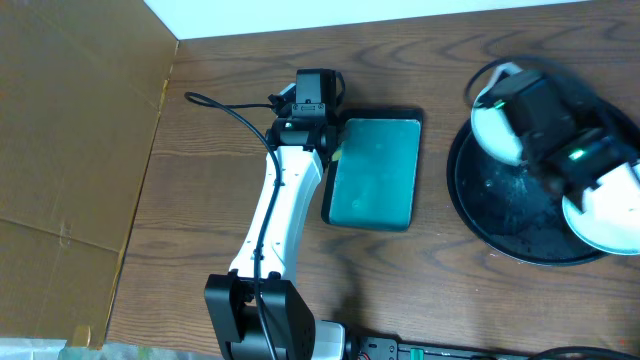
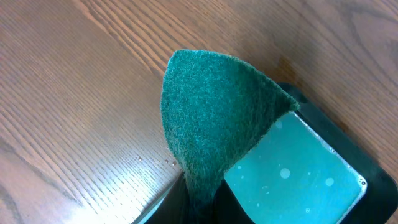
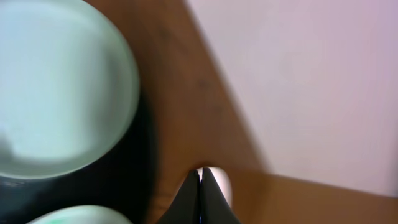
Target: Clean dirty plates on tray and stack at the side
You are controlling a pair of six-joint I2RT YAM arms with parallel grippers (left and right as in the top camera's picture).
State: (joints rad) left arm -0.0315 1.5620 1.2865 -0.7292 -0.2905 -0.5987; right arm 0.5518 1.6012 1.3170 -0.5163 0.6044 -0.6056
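Left arm [image 1: 275,215] stretches up the table [image 1: 200,200] from its base, wrist at the rectangular tray [image 1: 380,175]'s left edge. Left gripper [image 2: 198,200] is clamped on a green scouring pad [image 2: 217,118]. Right arm [image 1: 560,130], blurred, reaches over the round tray [image 1: 500,215]. Right gripper [image 3: 200,186] is closed, fingers together, empty. Two plates [image 1: 492,128] sit on it, upper-left and right.

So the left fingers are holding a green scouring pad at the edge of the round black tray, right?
Not quite. The left fingers do hold the green scouring pad, but at the edge of the small rectangular tray with the teal inside. The round black tray lies apart, further right. The left wrist and overhead views show this.
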